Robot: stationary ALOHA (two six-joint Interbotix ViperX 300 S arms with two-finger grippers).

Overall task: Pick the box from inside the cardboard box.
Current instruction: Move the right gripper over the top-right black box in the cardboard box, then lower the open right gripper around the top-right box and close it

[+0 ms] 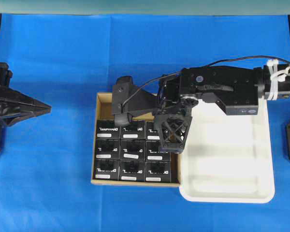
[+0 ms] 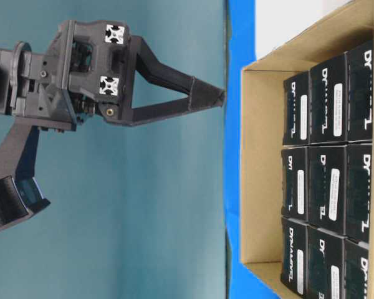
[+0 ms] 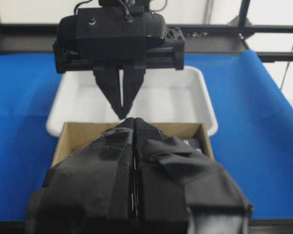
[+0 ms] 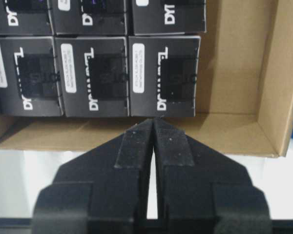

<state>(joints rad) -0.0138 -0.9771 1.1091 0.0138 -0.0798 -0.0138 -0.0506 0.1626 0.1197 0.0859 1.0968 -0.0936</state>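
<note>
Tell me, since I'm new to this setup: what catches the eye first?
Nine black boxes fill most of the brown cardboard box at table centre. The right hand hangs shut above their right column, beside the white tray. The left hand waits shut at far left.

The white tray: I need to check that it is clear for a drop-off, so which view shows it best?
The overhead view: the white tray lies whole beside the cardboard box, only its top covered by the right arm. The left wrist view shows it partly hidden; the table-level view and the right wrist view catch only slivers.
</note>
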